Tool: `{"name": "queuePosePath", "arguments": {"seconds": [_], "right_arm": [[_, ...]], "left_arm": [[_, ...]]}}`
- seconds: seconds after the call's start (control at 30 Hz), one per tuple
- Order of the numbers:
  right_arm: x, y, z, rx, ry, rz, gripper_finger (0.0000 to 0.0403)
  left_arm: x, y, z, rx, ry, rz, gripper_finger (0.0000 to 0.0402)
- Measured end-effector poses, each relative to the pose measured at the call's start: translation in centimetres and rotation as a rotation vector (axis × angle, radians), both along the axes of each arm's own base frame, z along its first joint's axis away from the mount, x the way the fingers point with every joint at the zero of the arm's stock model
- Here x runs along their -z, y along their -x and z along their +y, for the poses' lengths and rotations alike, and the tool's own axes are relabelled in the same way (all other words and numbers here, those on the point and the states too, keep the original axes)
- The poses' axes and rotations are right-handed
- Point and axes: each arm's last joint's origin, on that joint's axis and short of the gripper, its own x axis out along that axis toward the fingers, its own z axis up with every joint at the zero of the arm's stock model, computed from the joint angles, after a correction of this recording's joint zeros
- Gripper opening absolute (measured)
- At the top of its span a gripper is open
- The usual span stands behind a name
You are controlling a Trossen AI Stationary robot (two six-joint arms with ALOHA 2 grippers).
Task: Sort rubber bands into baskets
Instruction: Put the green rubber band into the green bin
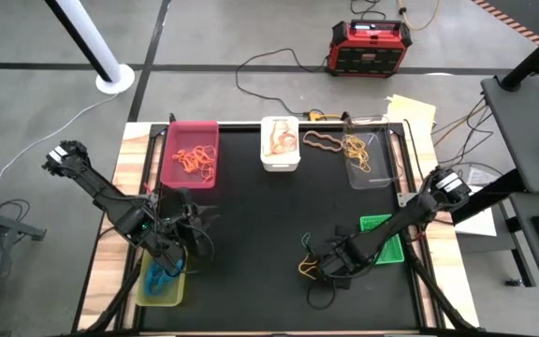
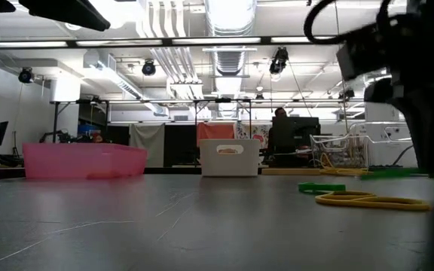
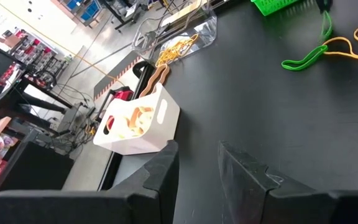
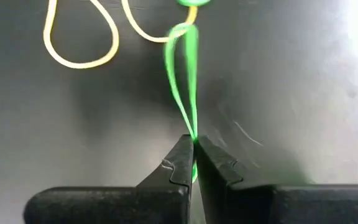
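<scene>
My right gripper (image 4: 194, 149) points down at the black mat, shut on a green rubber band (image 4: 185, 74). The band's far end crosses a yellow rubber band (image 4: 79, 46); the yellow band lies on the mat, to the left of the bright green basket (image 1: 382, 239). My left gripper (image 3: 197, 168) hangs open over the left part of the mat, with nothing between its fingers. The pink basket (image 1: 192, 153), the white basket (image 1: 281, 142) and the clear basket (image 1: 368, 161) stand along the far edge, each with bands inside. My right gripper pinches one end of the green band's loop (image 4: 193, 142) between its two fingertips, coming from above. From the fingers the band runs out long and narrow over the mat to its other end (image 4: 188, 28), which overlaps the yellow band.
A red-and-black power box (image 1: 371, 47) with cables sits on the floor beyond the table. A tan band (image 1: 322, 142) lies between the white and clear baskets. A blue band (image 1: 162, 276) lies in the yellow-green basket. The middle of the mat (image 1: 260, 234) is bare.
</scene>
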Motion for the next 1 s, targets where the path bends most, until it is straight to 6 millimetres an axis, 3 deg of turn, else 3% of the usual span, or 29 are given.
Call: {"name": "queuePosePath", "arguments": {"seconds": [0.27, 0.57, 0.73, 1.0], "right_arm": [[-5.2, 1.1, -1.8, 0.057, 0.044, 0.079, 0.0009], [-9.3, 5.6, -4.3, 0.231, 0.089, 0.173, 0.0009], [-9.6, 8.0, -5.4, 0.381, 0.044, 0.191, 0.0009], [-7.4, 11.3, -6.8, 0.532, 0.016, 0.291, 0.0009]], "left_arm": [[0.0, -0.1, 0.1, -0.007, 0.002, -0.003, 0.0097], [0.0, -0.1, 0.1, -0.007, 0.002, -0.003, 0.0097], [0.0, -0.1, 0.1, -0.007, 0.002, -0.003, 0.0097], [0.0, -0.1, 0.1, -0.009, 0.002, -0.003, 0.0097]]}}
